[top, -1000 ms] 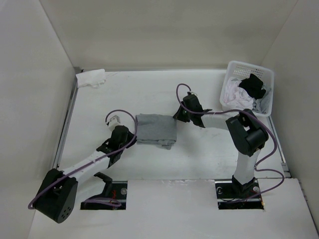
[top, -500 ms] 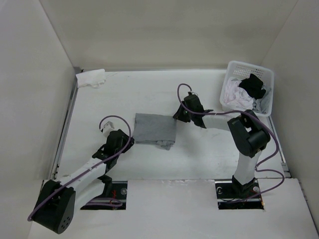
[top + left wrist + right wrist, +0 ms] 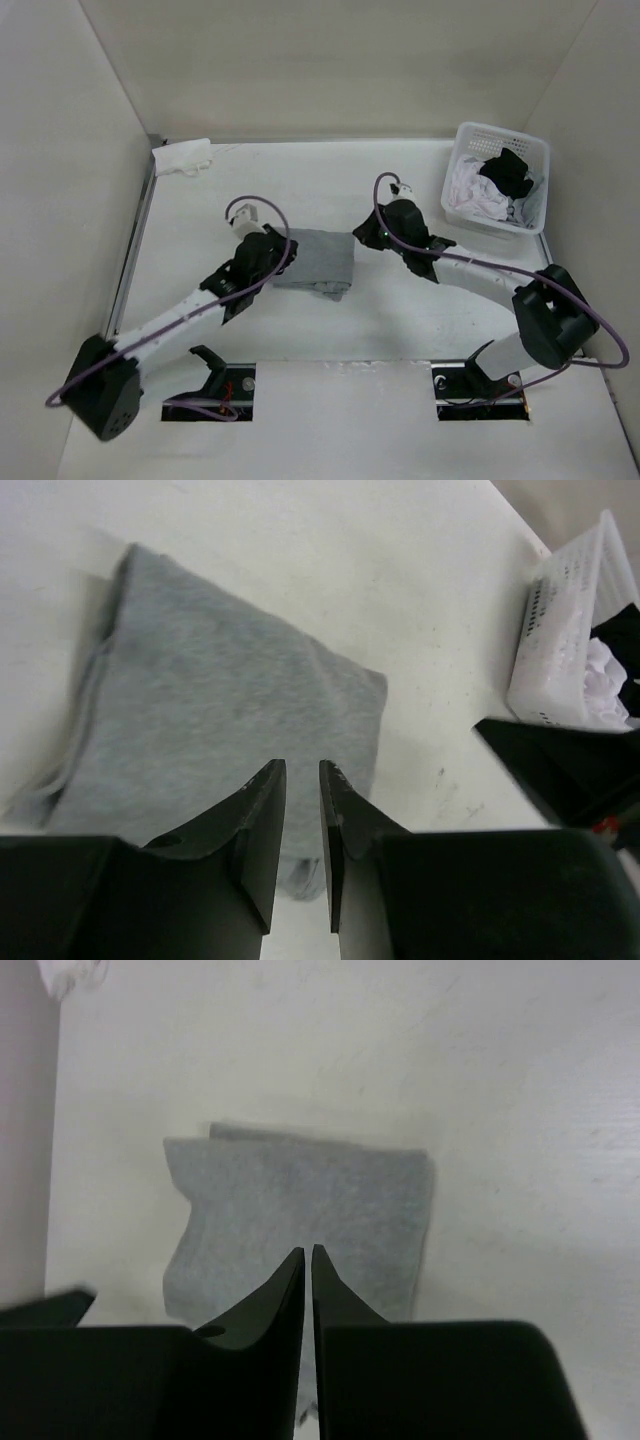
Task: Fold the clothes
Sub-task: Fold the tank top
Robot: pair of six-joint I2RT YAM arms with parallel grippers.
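**Top view.** The grey top (image 3: 318,262) lies mid-counter (image 3: 300,180), folded to a compact rectangle, where it was a second ago. The left end effector (image 3: 283,243), which had drawn back toward its base, is again over the top's left edge. The right end effector (image 3: 365,235) has eased off to just beside the right edge, its arm now stretched low. The basket (image 3: 497,127) at far right holds white and black pieces (image 3: 475,190).

**Left wrist view.** The jaws stand slightly parted with nothing between them, over the top's (image 3: 230,730) near edge (contact cannot be judged).

**Right wrist view.** The jaws are all but closed and empty. The top (image 3: 300,1195) lies ahead of them, flat and square.

**Finding.** Neither arm grips the top, and its folds appear done. The left arm's return suggests a final smoothing or a slide aside. The basket's pieces remain unfolded.
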